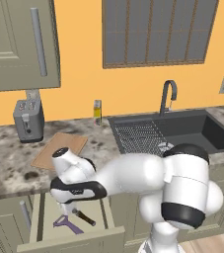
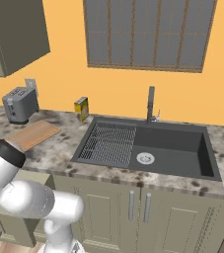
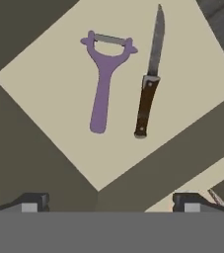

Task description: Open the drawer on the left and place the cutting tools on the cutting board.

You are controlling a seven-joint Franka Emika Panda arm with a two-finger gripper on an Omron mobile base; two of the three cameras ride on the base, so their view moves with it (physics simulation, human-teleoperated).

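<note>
Drawer (image 1: 44, 217) pulled open below counter (image 1: 5, 163), pale inside showing. Purple peeler (image 3: 103, 79) and knife (image 3: 149, 84) lie flat on drawer floor, side by side, apart, not touching. Gripper (image 3: 111, 203) hangs above drawer over both tools, fingers (image 3: 32, 202) spread wide, nothing held. Cutting board (image 1: 59, 149) bare on counter behind drawer. Toaster (image 1: 28, 118) just beyond board by wall. Sink (image 1: 192, 131) well right of drawer, dark draining rack (image 1: 139, 136) inside.

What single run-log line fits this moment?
drawer open | gripper open above | knife, peeler inside | board bare
</note>
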